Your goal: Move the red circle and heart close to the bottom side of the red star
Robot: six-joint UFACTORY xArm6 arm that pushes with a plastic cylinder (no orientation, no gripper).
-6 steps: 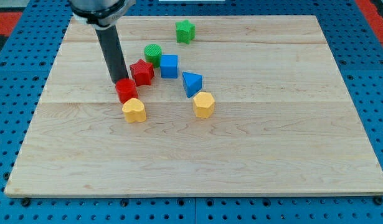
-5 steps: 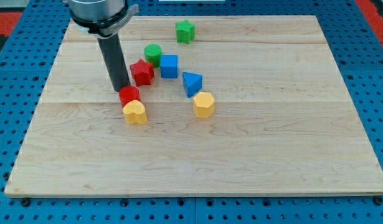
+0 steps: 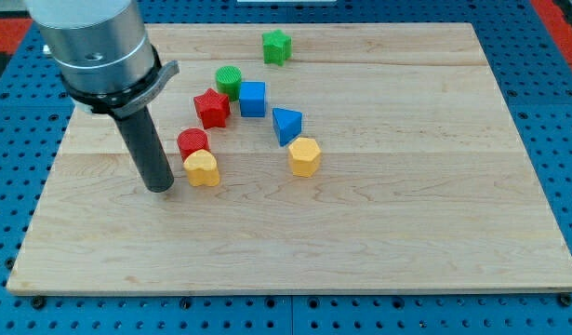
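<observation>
Camera view shows my tip [image 3: 160, 189] planted on the tabletop [image 3: 379, 242] just to the view's left of the yellow heart [image 3: 202, 167], near it but not clearly touching. This end effector is a bare rod with nothing to open or close, so no clamping state applies. A moment ago the tip stood above and left of the red circle [image 3: 192, 142], beside the red star [image 3: 211, 108]; it has since swung down towards the view's bottom and now sits level with the heart. In that time the circle slid slightly down and right, and now rests against the heart's upper edge. The circle lies below and a little left of the star, with a narrow gap; the heart lies one block further down.

To the heart's right stands the yellow hexagon; further back stand the blue triangle [image 3: 286, 125], the blue cube [image 3: 253, 99], the green circle [image 3: 229, 81] touching the star's upper side, and the green star [image 3: 277, 46] well apart.

I judge the task nearly done; from here a push rightwards and upwards would tuck both under the star.
</observation>
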